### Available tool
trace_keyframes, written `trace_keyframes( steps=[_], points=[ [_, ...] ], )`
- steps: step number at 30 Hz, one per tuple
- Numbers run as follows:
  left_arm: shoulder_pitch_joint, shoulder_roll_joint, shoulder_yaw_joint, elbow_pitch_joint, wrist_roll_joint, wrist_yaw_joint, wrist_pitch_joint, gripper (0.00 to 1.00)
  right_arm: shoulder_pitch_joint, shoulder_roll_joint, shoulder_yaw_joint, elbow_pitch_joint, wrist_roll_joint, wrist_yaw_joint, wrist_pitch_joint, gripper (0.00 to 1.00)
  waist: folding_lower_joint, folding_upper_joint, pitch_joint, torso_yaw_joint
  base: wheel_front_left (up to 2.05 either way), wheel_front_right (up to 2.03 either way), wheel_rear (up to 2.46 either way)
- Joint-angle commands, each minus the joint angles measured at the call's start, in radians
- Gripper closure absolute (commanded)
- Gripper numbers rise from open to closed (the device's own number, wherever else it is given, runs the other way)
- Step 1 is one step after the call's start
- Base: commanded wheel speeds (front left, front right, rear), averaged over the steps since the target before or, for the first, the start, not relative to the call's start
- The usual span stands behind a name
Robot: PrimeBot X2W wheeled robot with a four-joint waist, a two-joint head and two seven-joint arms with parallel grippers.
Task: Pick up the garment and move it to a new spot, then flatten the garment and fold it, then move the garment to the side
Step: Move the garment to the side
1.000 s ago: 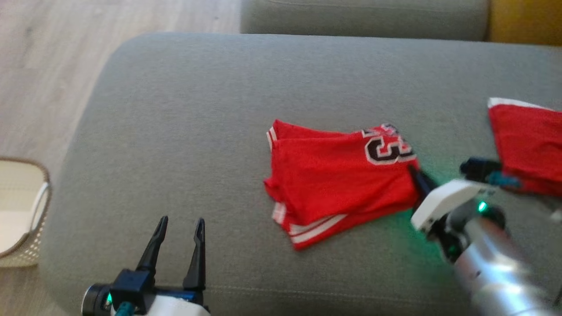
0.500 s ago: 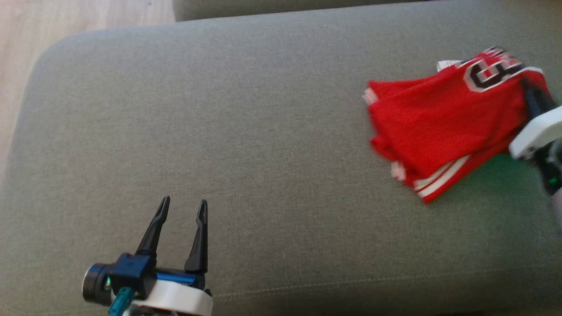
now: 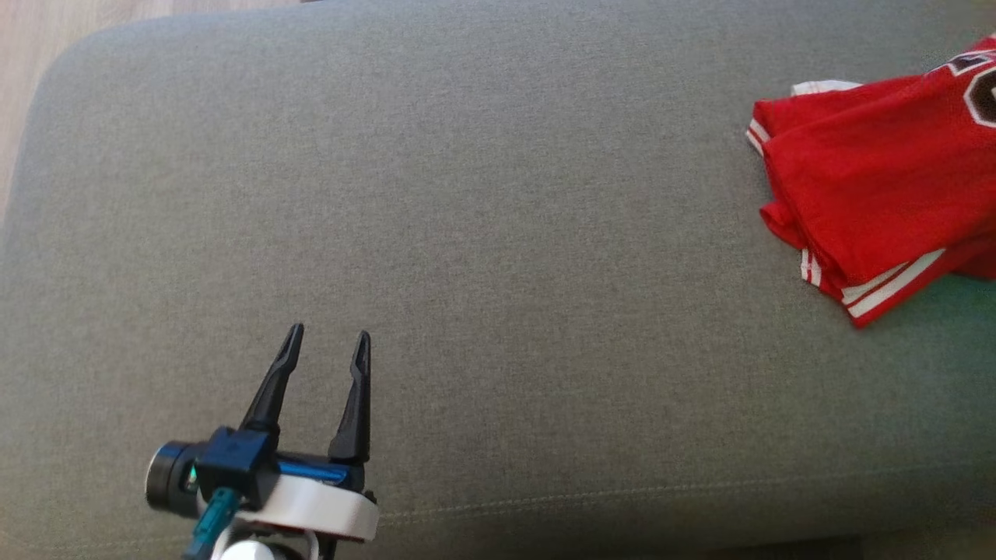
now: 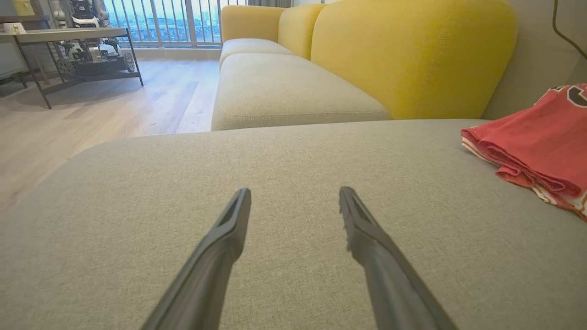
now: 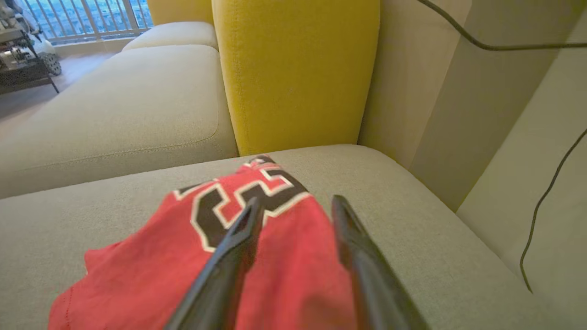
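Note:
The garment (image 3: 871, 202) is a red jersey with white trim and a black number, lying folded on the grey sofa cushion (image 3: 498, 194) at the right edge of the head view. The left wrist view has the garment (image 4: 541, 137) far off to the right. My left gripper (image 3: 328, 334) hovers open and empty over the cushion's near left part, its fingers (image 4: 294, 191) well apart. In the right wrist view my right gripper (image 5: 296, 204) is open, its fingers spread just above the garment (image 5: 151, 261) near the number.
A yellow backrest (image 5: 293, 68) rises behind the cushion, with another beige seat (image 4: 284, 87) beyond. A dark cable (image 5: 541, 201) hangs on the wall at right. Wooden floor (image 3: 23, 31) lies past the cushion's left end, and a metal-legged table (image 4: 69, 46) stands far off.
The head camera has swung. The garment travelled right along the cushion in my right gripper, whose jaws have now parted. The left gripper has shifted a little.

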Motion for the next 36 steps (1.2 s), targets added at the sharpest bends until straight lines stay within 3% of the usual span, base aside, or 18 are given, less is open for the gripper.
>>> trace_keyframes(
  steps=[1,7,11,14,20,27,36],
  points=[
    [-0.029,-0.007,0.033,-0.028,0.006,0.000,-0.008,0.00,-0.027,-0.001,-0.008,-0.040,-0.047,0.000,-0.015,0.00,-0.0001,0.0000,-0.003,0.000,0.00,0.00,0.00],
    [-0.029,-0.007,0.044,-0.041,-0.010,0.020,-0.008,0.00,0.054,0.157,-0.030,-0.200,-0.205,0.000,-0.027,0.00,-0.0001,0.0000,-0.041,0.004,0.00,0.00,0.00],
    [-0.020,-0.007,0.049,-0.046,-0.035,0.042,-0.008,0.00,0.181,0.305,-0.004,-0.345,-0.237,0.000,-0.030,0.00,-0.0001,0.0000,-0.081,0.009,0.00,0.00,0.00],
    [-0.007,-0.007,0.053,-0.050,-0.055,0.061,-0.008,0.00,0.285,0.368,0.038,-0.467,-0.227,0.000,-0.031,0.00,-0.0001,0.0000,-0.107,0.015,0.00,0.00,0.00],
    [0.013,-0.007,0.061,-0.052,-0.094,0.083,-0.008,0.00,0.478,0.395,0.121,-0.718,-0.197,0.000,-0.032,0.00,-0.0001,0.0000,-0.156,0.027,0.00,0.00,0.00],
    [0.048,-0.007,0.061,-0.072,-0.117,0.082,-0.008,0.00,0.730,0.396,0.214,-0.996,-0.081,0.000,-0.032,0.00,-0.0001,0.0000,-0.211,0.041,0.00,0.00,0.00],
    [0.083,-0.007,0.076,-0.080,-0.086,0.081,-0.008,0.00,0.896,0.396,0.267,-1.064,0.020,0.000,-0.032,0.00,-0.0001,0.0000,-0.238,0.032,0.00,0.00,0.00]
  ],
)
